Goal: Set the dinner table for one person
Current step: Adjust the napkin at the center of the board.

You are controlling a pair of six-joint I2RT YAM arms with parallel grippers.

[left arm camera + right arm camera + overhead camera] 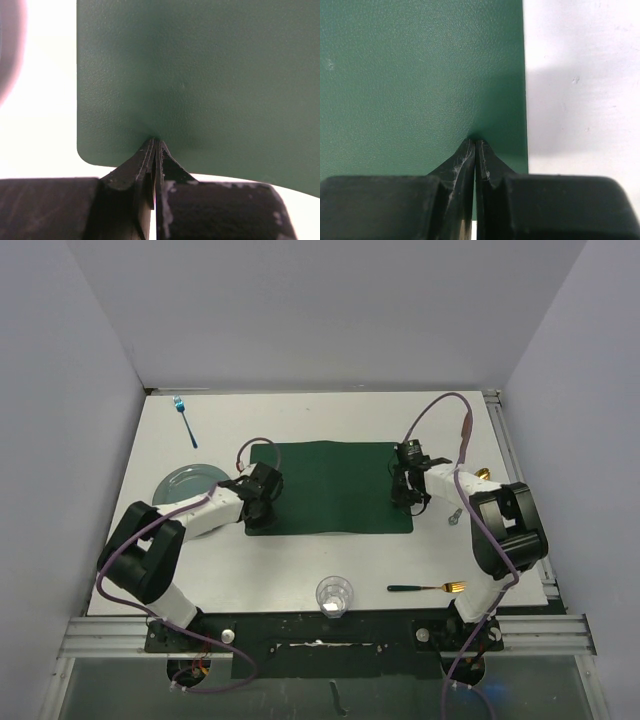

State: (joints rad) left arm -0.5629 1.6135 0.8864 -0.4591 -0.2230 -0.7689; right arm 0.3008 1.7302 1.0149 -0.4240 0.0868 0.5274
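On the white worktop (290, 570) filling mid-frame, the mat (330, 488) is pressed near its left end by the left pincer (155, 142) and near its right by the right pincer (474, 142) — both clenched.

Plain grey walls (330, 310) on 3 sides: left, back, right.

the tabletop (300, 420) is a large, flat, white rectangle with a plain matte surface. it lies level, its long sides running left to right. aluminium rails run along its near edge and its right edge. a dark green placemat (330, 485) lies near its middle. bare white surface spreads beyond the placemat on every side, in broad strips to the left and right and narrower strips on the far and near sides.
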